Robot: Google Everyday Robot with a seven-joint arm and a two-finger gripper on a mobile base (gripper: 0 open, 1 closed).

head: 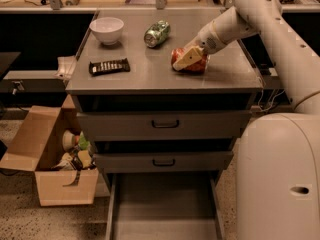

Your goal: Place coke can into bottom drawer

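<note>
The coke can (196, 65) is red and lies on its side on the grey cabinet top (150, 74), right of centre. My gripper (187, 59) reaches down from the upper right and sits right at the can, covering its front left part. The can rests on the top. The bottom drawer (165, 209) is pulled out at the foot of the cabinet, and its flat grey floor shows with nothing in it.
On the cabinet top are a green soda can (157, 33) on its side, a white bowl (107, 29) and a black remote-like bar (109, 66). Two upper drawers (165, 125) stand closed. An open cardboard box (55, 159) with items is on the floor at left. My white base (280, 179) stands at right.
</note>
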